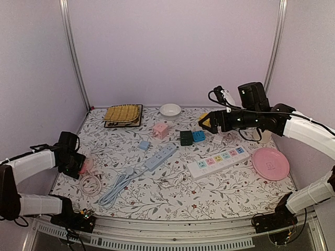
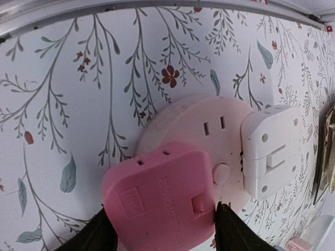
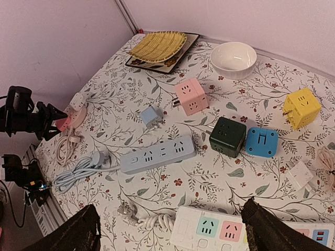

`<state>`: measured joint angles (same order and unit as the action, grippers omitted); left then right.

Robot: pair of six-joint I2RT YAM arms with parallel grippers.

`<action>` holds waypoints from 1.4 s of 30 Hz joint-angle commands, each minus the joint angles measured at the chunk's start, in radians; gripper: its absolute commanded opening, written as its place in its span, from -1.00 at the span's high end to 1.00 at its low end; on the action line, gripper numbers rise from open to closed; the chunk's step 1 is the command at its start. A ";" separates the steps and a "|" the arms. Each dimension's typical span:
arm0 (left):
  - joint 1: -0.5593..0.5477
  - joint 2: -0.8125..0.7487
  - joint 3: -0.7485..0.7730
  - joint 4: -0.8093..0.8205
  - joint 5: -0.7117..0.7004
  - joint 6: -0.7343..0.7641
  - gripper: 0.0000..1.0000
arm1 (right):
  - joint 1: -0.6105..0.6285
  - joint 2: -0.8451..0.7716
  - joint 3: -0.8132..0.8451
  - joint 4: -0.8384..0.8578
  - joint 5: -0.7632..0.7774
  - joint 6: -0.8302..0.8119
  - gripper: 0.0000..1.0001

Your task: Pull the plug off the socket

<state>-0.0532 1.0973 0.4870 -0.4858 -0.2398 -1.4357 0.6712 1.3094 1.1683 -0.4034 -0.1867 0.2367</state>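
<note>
Left arm: folded low along the table's (image 1: 172,204) left edge, forearm reaching in from the side wall, wrist level just above the floral cloth.

Left gripper (image 2: 162,212): closing on the pink plug (image 2: 157,201). In the wrist view both dark fingers (image 2: 99,235) lie at the plug's two sides.

Pink plug: seated in the round pale-pink socket (image 2: 201,123) near the table's left edge, over its near half. A white plug (image 2: 269,151) sits in the same socket on the side next to it. A coiled white cable (image 1: 90,184) lies just beside the socket.

Right arm: raised and stretched over the far right of the table, forearm roughly level, wrist pointing left and tilted down.

Right gripper (image 1: 205,122): jaws spread wide, holding nothing and touching nothing. It hangs in the air above the white power strip (image 1: 219,161) with coloured outlets. It is well apart from the socket.

Writing: the pink plug's face carries a line of raised lettering and a small raised box mark; neither is legible to me. The pink plate (image 1: 270,163) at the right has a faint mark in its centre, too small to read.
</note>
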 commanded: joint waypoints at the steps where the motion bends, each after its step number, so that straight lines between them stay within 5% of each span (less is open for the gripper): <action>1: 0.013 -0.014 -0.010 0.010 0.009 0.026 -0.22 | -0.003 0.023 -0.004 0.010 -0.026 -0.010 -0.93; 9: 0.004 -0.062 -0.006 -0.004 0.056 0.090 0.23 | -0.004 0.010 -0.032 0.012 -0.033 -0.023 -0.93; 19: -0.060 -0.063 0.081 -0.038 0.099 0.219 0.43 | -0.004 0.040 -0.028 0.031 -0.075 -0.006 -0.92; 31: -0.099 -0.048 0.133 -0.052 0.143 0.314 0.99 | -0.004 0.086 0.002 0.032 -0.122 0.028 -0.92; 42: -0.182 0.019 0.223 0.029 0.261 0.447 1.00 | -0.004 0.192 0.084 0.043 -0.225 0.072 -0.92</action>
<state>-0.1959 1.0973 0.6613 -0.5411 -0.0528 -1.0557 0.6712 1.4551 1.1885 -0.3893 -0.3538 0.2810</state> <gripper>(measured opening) 0.151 0.959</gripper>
